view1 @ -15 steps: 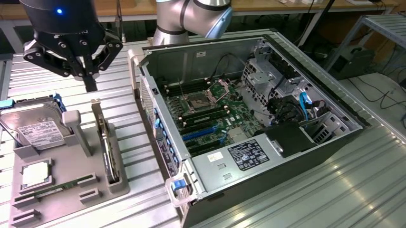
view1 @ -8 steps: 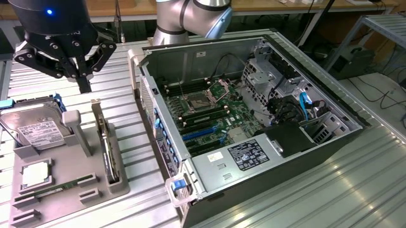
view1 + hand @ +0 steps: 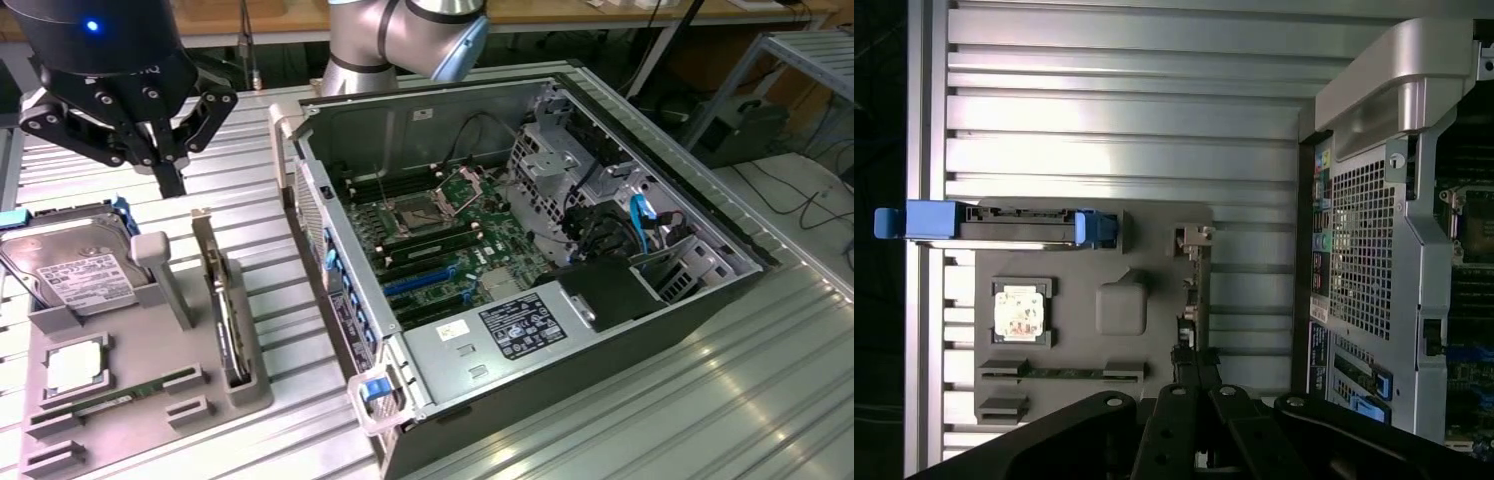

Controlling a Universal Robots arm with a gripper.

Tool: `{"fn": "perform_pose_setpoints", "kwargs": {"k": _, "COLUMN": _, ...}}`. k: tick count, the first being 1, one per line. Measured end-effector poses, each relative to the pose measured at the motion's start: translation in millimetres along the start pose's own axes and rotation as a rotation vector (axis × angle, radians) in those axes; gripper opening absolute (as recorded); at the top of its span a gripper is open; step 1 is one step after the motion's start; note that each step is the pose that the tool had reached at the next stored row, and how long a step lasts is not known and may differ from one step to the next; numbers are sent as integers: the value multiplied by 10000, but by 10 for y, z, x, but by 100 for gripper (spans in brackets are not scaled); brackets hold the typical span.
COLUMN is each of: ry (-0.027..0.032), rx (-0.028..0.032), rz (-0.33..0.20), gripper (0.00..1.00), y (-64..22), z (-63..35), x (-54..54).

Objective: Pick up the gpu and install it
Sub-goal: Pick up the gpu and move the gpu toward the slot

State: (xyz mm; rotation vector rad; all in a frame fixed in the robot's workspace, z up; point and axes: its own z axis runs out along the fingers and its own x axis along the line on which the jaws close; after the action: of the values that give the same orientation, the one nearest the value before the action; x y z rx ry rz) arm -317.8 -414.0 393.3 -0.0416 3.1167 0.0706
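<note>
The gpu [image 3: 224, 310] stands on its long edge in a slot of the grey holder tray [image 3: 147, 370], its silver bracket end pointing away from the exterior camera. My black gripper [image 3: 170, 186] hangs in the air above the far end of the tray, a little toward the exterior view's left of the gpu's bracket, fingers shut and holding nothing. In the wrist view the gpu [image 3: 1190, 300] shows edge-on as a thin dark strip, directly beyond my gripper [image 3: 1194, 398]. The open computer case [image 3: 534, 250] lies at the exterior view's right of the tray.
The tray also holds a silver hard drive [image 3: 74, 270] with blue clips, a square processor [image 3: 76, 365] and a green memory stick [image 3: 127, 392]. Everything rests on a ribbed metal table [image 3: 747, 400]. The case's rear grille [image 3: 1364, 250] faces the tray.
</note>
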Motion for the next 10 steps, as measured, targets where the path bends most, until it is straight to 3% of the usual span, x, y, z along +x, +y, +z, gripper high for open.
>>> {"fn": "perform_pose_setpoints", "kwargs": {"k": 8, "ry": 0, "rx": 0, "rz": 1, "gripper": 11, "y": 0, "z": 0, "x": 0}}
{"fn": "perform_pose_setpoints", "kwargs": {"k": 10, "ry": 0, "rx": 0, "rz": 1, "gripper": 24, "y": 0, "z": 0, "x": 0}}
